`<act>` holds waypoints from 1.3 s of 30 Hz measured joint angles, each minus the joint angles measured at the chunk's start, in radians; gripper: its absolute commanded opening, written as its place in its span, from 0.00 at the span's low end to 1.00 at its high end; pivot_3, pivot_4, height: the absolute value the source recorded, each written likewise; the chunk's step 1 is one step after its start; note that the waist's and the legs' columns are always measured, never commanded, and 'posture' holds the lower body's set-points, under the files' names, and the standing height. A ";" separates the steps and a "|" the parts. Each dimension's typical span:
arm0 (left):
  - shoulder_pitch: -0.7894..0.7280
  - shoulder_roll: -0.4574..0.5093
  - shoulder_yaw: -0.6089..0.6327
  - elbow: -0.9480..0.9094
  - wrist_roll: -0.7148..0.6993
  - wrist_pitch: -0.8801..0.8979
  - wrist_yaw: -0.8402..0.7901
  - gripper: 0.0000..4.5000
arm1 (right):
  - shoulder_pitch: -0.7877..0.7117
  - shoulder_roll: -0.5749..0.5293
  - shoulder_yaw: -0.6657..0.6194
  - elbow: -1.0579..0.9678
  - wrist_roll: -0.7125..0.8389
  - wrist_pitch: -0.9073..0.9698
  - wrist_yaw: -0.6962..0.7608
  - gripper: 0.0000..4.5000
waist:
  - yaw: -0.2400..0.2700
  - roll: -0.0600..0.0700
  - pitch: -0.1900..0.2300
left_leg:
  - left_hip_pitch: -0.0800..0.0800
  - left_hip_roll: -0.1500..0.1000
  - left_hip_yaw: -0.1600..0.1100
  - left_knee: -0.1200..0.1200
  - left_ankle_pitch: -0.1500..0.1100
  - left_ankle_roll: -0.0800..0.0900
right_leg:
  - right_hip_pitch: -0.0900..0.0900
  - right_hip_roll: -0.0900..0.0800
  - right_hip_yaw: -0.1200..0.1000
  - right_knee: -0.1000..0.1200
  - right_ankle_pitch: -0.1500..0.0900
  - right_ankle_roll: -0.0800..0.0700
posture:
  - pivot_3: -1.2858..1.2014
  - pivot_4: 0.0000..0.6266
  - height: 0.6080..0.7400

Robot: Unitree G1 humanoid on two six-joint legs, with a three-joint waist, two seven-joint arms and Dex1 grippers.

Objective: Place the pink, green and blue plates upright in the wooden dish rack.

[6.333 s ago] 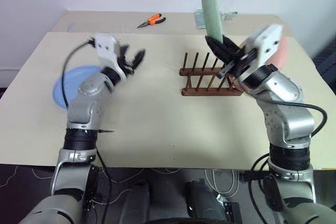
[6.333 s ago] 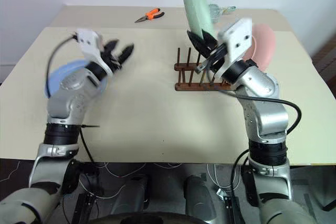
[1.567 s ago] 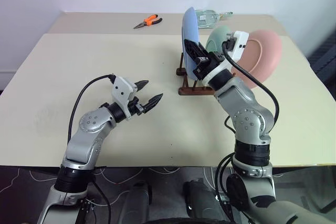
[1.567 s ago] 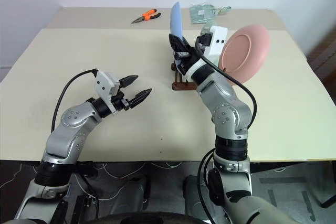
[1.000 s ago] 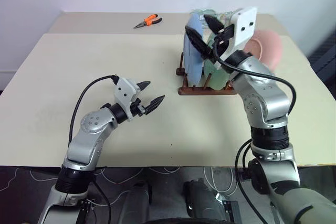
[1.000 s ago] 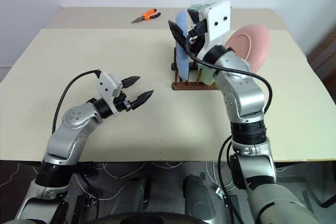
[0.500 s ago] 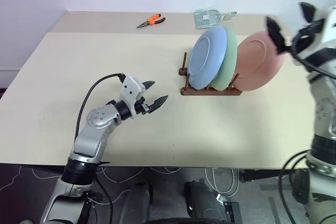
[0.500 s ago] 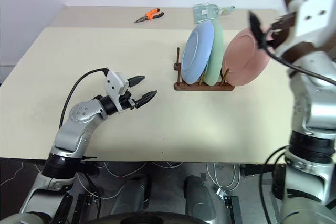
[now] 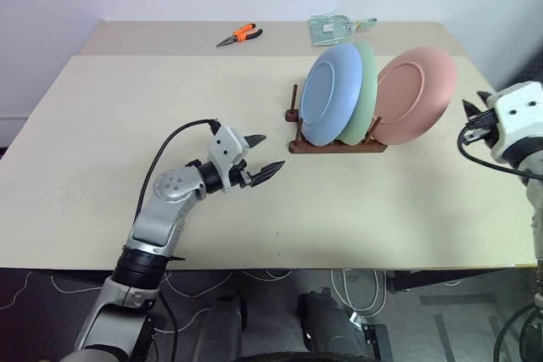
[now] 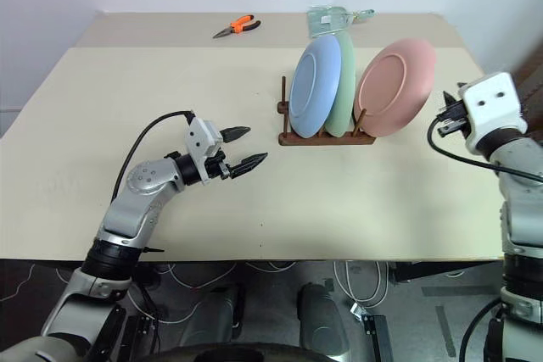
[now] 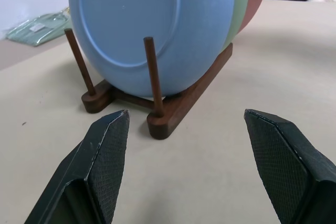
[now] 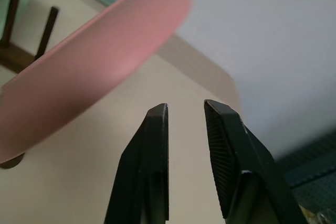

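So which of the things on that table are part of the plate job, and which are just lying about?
Part of the job:
- blue plate
- green plate
- pink plate
- wooden dish rack, holding all three

Just lying about:
- orange-handled pliers
- clear packet at the table's far edge

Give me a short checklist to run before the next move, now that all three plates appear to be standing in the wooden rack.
1. Blue plate stands in the wooden dish rack: ok, it leans against the pegs at the rack's left end.
2. Green plate stands in the rack: ok, directly behind the blue one.
3. Pink plate seated between pegs: cannot tell, it is tilted and overhangs the rack's right end.
4. Left gripper empty: ok, jaws wide open, short of the rack.
5. Right gripper clear of the pink plate: ok, nothing between its fingers, only a narrow gap.
6. Orange pliers out of the way: ok, at the table's far edge.
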 measured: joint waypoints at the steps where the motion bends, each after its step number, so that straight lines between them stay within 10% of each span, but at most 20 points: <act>1: 0.000 0.000 0.000 0.000 0.000 -0.002 0.001 0.80 | -0.006 0.002 0.016 0.001 0.000 -0.009 0.008 0.21 | 0.000 0.000 0.000 | 0.000 0.000 0.000 0.000 0.000 0.000 | 0.000 0.000 0.000 0.000 0.000 0.000 | 0.52 0.24 1.00; 21: 0.013 0.005 0.006 -0.006 0.018 -0.002 0.023 0.80 | -0.062 0.014 -0.001 -0.022 -0.069 -0.036 -0.049 0.21 | 0.006 0.000 0.000 | 0.000 0.000 0.000 0.000 0.000 0.000 | 0.001 0.000 0.000 0.000 0.000 0.000 | 0.52 0.24 1.00; 23: 0.013 0.008 0.007 -0.005 0.019 -0.003 0.025 0.80 | -0.054 0.009 -0.038 -0.040 -0.026 -0.037 -0.007 0.03 | 0.005 0.000 0.000 | 0.000 0.000 0.000 0.000 0.000 0.000 | 0.001 0.000 0.000 0.000 0.000 0.000 | 0.52 0.24 1.00; 29: 0.008 0.028 0.019 0.014 0.020 -0.019 0.025 0.80 | 0.021 -0.008 -0.100 -0.332 0.288 0.112 0.201 0.01 | 0.002 0.000 0.000 | 0.001 0.000 -0.002 0.000 0.000 0.000 | 0.002 0.000 0.000 0.000 0.000 0.000 | 0.52 0.24 1.00; 39: 0.011 0.031 0.016 -0.049 -0.039 -0.011 -0.060 0.80 | 0.087 0.041 0.219 -0.522 0.241 0.300 0.118 0.01 | 0.007 0.000 0.000 | 0.000 0.000 -0.001 0.002 0.000 0.000 | 0.002 0.000 0.000 -0.001 0.000 0.000 | 0.52 0.24 1.00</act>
